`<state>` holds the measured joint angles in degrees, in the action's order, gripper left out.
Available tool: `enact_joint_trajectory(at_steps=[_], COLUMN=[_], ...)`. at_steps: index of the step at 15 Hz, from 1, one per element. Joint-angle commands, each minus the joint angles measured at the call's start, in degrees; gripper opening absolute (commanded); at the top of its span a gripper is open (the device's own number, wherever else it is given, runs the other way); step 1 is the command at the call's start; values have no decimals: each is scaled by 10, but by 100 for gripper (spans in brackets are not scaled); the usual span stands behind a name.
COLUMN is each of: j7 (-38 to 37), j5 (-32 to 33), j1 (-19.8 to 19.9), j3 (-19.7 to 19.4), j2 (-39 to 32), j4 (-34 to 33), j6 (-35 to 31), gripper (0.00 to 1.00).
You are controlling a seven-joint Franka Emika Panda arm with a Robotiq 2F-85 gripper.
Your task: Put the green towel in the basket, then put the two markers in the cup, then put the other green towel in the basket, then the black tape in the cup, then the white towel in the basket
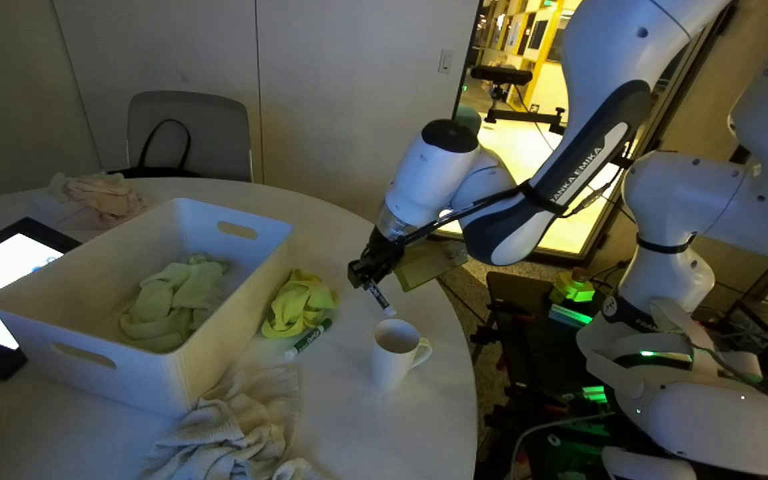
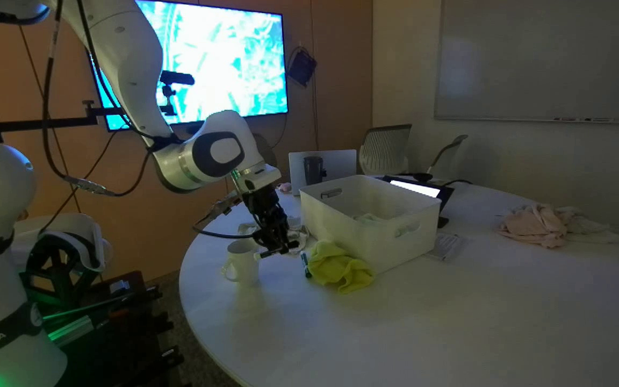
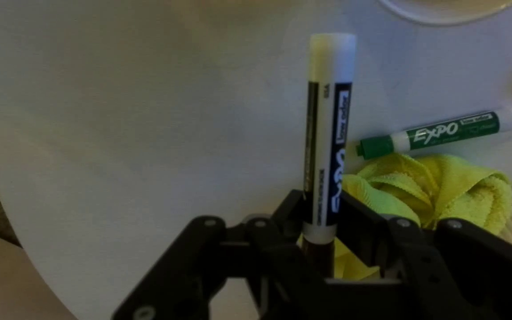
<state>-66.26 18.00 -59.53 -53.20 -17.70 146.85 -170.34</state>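
Clearest in the wrist view, the black two-fingered end effector (image 3: 320,209) is clamped on a slim black-and-white plastic marker (image 3: 330,133), white end outward. That view catches only a rim edge of the small white cylindrical cup (image 2: 244,263); both exterior views show its body and handle, upright on the round white table (image 1: 371,437), the held marker's white end near the rim but outside. The wrist view also makes legible the lettering on a green-and-white plastic marker (image 3: 456,130), lying just beside a bright yellow-green cloth towel (image 3: 442,191). In an exterior view a pale green cloth towel (image 1: 181,300) lies plainly inside the tub; in an exterior view the wall of this large white rectangular plastic tub (image 2: 406,250) hides most of it. In an exterior view an off-white ribbed cloth towel (image 1: 241,427) spreads in folds beside the tub.
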Motion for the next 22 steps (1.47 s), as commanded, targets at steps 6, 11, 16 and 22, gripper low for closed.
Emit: enact_joint_trajectory(at_steps=[6, 11, 16, 22], j7=[-30, -30, -30, -48], j5=[2, -4, -11, -17], j1=[-63, -51, -12, -28], j3=[-29, -22, -4, -44], j2=[-8, 2, 8, -5], j4=[48, 59, 54, 37], j6=[-121, -136, -120, -134], gripper=[10, 10, 10, 9])
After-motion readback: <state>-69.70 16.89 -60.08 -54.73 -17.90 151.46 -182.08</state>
